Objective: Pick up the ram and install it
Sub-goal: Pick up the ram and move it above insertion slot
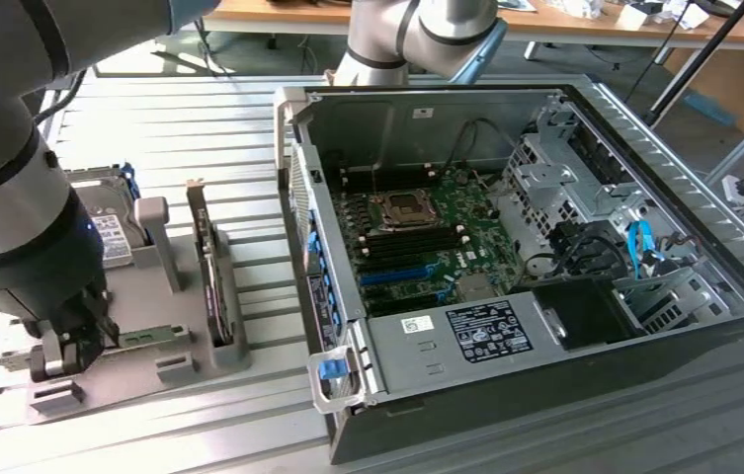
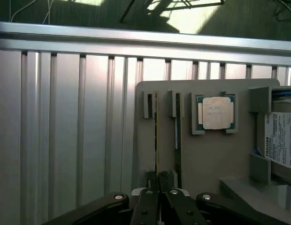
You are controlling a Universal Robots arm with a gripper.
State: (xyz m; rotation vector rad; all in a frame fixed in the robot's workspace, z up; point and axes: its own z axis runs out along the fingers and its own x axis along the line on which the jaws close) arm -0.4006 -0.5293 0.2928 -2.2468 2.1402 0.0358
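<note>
gripper [image 2: 157, 182] looks clenched on the ram [image 2: 156, 136], the stick farther from the cpu [image 2: 216, 112]; its long axis runs straight out from between the jaws.

I see my arm's gripper [image 1: 66, 348] down low at the grey holder [image 1: 213, 363] on the metal table [image 1: 147, 434], at the middle of the thin green ram [image 1: 150, 338]. A dark card [image 1: 203, 262] stands up in the holder. On the exterior view's right sits the open computer case [image 1: 398, 123], with its green board [image 1: 457, 222] inside.
</note>
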